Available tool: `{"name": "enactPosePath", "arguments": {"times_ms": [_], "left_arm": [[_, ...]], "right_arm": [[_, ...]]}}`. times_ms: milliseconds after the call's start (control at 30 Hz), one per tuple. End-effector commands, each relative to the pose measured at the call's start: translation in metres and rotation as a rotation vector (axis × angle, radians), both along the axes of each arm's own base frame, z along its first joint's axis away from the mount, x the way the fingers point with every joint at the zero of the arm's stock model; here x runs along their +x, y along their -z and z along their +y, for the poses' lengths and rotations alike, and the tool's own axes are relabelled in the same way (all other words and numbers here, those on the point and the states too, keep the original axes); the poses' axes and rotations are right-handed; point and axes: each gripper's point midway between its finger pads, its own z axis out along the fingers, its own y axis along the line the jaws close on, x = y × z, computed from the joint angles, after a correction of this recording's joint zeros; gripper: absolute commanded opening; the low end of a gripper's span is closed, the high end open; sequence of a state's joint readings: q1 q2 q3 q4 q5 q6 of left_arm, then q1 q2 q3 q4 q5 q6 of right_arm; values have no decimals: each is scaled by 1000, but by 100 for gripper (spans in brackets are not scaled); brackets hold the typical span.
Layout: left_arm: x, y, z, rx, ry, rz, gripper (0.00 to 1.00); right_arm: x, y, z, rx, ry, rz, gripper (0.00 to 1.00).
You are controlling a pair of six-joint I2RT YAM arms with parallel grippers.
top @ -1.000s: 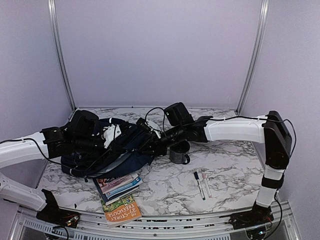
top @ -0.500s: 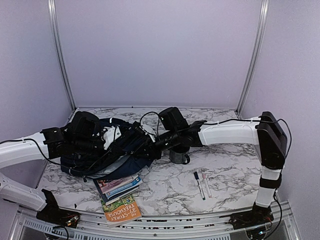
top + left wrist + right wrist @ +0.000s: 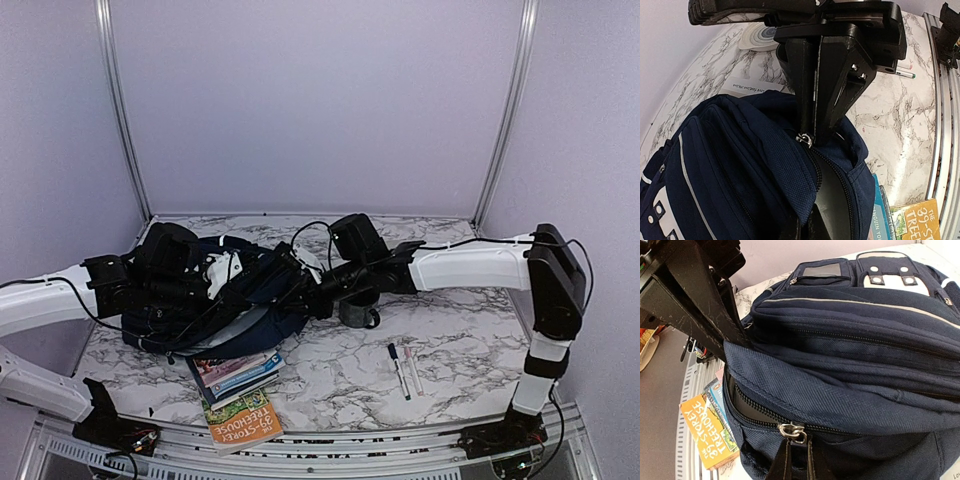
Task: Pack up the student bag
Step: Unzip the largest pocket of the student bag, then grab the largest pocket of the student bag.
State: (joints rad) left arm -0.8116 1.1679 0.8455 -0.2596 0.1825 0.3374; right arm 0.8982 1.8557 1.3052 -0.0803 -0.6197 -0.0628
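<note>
The student bag, navy with white stripes and dotted patches, lies on its side at the table's left. In the right wrist view the student bag fills the frame, its main zip partly open over grey lining. My left gripper is shut on the fabric edge of that opening and holds it up. My right gripper is shut on the black pull tab under the silver zip slider. From above, the left gripper and the right gripper meet over the bag from opposite sides.
A stack of books lies just in front of the bag, with an orange book nearer the front edge. A dark mug stands under the right forearm. Two pens lie to the right of the books.
The right gripper has closed down onto the zip pull. The right arm swung a little left, then back right. The left arm has held still.
</note>
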Motion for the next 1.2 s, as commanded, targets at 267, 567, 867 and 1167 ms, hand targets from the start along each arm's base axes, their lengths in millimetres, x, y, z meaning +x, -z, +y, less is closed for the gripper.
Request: {"name": "enactPosePath", "arguments": {"times_ms": [267,567,867,1167], "left_arm": [[-12,-39,6,-76,47,-84,0],[-56,-56,27,-62,188,-103,0],[-95,-89,42,-217,286,-186,0],[-86,-64,42,-146,256,-156,0]], "right_arm": [[58,5,-55,-182,246,-166,0],[119,11,-98,-272,419,-208,0],[134,3,-100,-199,405,-167,0],[50,-56,-69,130,53,-35,8]]}}
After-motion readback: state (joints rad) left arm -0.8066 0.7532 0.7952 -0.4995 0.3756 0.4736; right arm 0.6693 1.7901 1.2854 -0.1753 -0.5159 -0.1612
